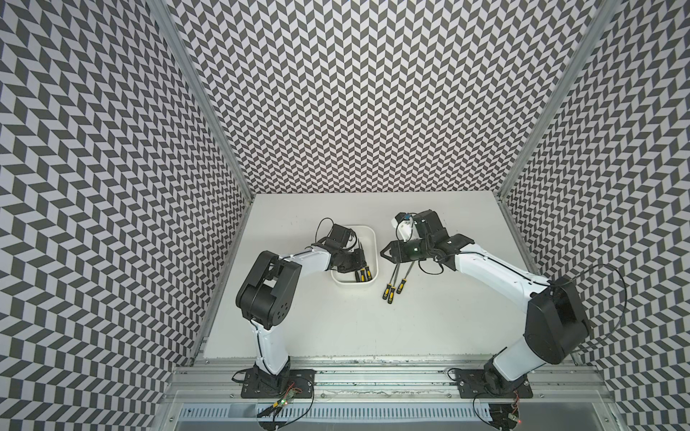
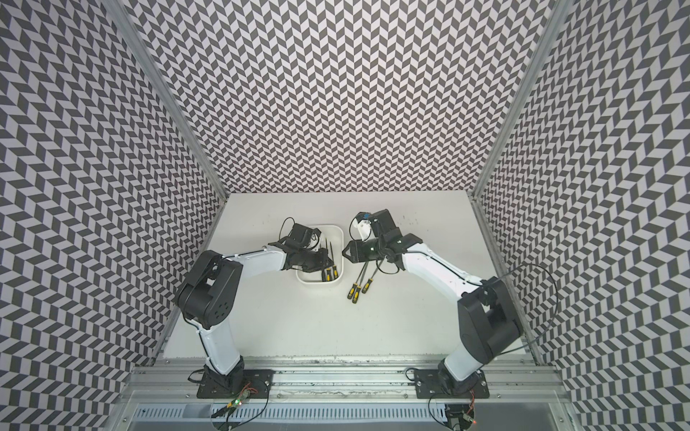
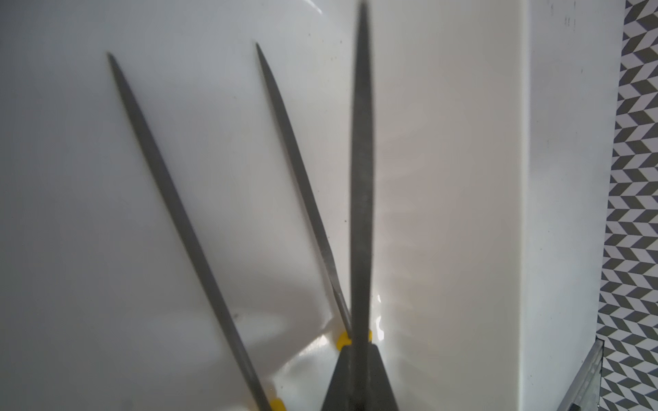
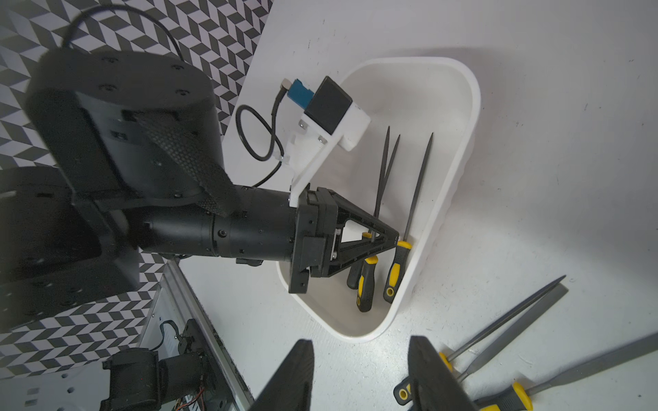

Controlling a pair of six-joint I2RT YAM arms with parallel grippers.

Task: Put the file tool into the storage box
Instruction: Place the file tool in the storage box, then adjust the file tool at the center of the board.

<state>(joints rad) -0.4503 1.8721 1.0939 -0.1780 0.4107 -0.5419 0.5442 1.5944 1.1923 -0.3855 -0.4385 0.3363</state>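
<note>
3 black-and-white chevron walls enclose a white tabletop, aluminium rail along its front edge.

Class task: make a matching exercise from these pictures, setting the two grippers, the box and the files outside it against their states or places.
1 left gripper
2 right gripper
3 storage box
4 files outside the box

a open, empty
b on the table
c shut on a file
d white, two files lying inside

Pairs: 1-c, 2-a, 3-d, 4-b

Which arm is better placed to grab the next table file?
Right: right gripper, open, hovers beside three table files; left gripper is at the box, shut on a file.
</note>
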